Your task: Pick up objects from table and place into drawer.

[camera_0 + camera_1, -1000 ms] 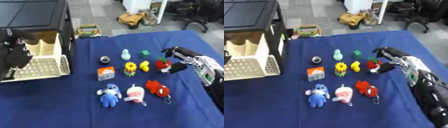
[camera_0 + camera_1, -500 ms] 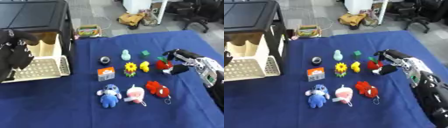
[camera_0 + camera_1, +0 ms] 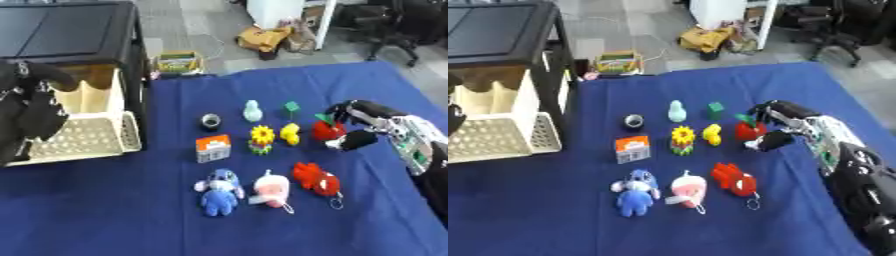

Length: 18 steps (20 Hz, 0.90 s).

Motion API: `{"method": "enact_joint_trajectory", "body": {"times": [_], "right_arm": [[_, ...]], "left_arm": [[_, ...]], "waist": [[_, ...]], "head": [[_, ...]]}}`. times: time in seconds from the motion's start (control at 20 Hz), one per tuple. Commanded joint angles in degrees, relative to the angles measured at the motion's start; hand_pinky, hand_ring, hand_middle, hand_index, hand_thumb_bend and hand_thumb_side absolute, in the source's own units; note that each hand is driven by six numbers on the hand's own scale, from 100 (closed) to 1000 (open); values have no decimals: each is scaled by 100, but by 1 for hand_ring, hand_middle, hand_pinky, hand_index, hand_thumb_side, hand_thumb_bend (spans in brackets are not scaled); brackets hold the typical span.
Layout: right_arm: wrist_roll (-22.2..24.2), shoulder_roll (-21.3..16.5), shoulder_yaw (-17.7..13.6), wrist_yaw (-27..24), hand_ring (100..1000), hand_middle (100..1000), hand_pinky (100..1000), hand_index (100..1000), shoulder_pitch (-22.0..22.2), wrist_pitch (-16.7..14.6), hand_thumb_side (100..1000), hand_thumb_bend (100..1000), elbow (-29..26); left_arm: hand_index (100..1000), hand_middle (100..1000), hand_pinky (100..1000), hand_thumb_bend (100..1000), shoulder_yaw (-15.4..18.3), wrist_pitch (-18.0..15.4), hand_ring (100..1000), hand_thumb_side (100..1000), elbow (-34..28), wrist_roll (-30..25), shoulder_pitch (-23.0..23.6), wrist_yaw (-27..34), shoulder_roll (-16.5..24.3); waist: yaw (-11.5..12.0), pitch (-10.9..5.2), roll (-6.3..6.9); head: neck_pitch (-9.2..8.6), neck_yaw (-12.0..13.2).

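On the blue cloth-covered table (image 3: 105,210), the robot's right hand (image 3: 363,125) sits at the right of centre of the frame, its black fingers and thumb spread open at a small red apple-shaped toy with a green top (image 3: 328,130). The left hand (image 3: 31,112) fills the left edge, over the pulled-out cream perforated plastic drawer (image 3: 83,137) of a black-topped cabinet (image 3: 70,30); whether its fingers are apart or together cannot be told.

In the middle of the frame lie the other toys: a pale green bottle-shaped figure (image 3: 252,111), a green cube (image 3: 290,106), a dark ring-shaped roll (image 3: 210,120), a yellow sunflower toy (image 3: 262,137), a yellow duck (image 3: 290,133) and an orange-and-white box (image 3: 213,148). Below them lie a blue plush doll (image 3: 219,191), a pink-and-white plush doll (image 3: 271,187) and a red plush keychain (image 3: 315,178).
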Motion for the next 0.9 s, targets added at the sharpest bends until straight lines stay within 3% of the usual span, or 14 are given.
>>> {"method": "enact_joint_trajectory", "body": {"times": [0.05, 0.5, 0.8, 0.9], "right_arm": [[26, -110, -25, 40, 701, 662, 628, 862, -133, -1, 530, 449, -5], [24, -104, -47, 56, 640, 603, 562, 822, -122, -2, 437, 381, 11], [-127, -84, -61, 50, 614, 573, 529, 793, -130, 73, 401, 267, -9], [-207, -77, -67, 35, 600, 553, 506, 764, -135, 114, 360, 157, -13]], "left_arm": [[686, 100, 100, 160, 43, 9, 100, 1000, -71, 10, -33, -15, 77], [685, 100, 100, 163, 55, 12, 100, 1000, -71, 43, -46, 36, 81], [684, 100, 100, 163, 57, 39, 100, 1000, -71, 46, -41, 45, 70], [683, 100, 100, 165, 60, 43, 100, 1000, -71, 50, -45, 52, 68]], "waist": [[8, -103, 2], [28, -113, 2], [49, -120, -4], [59, -122, -3]], "head": [[-52, -10], [-23, -19], [-22, -31], [-19, -37]]}}
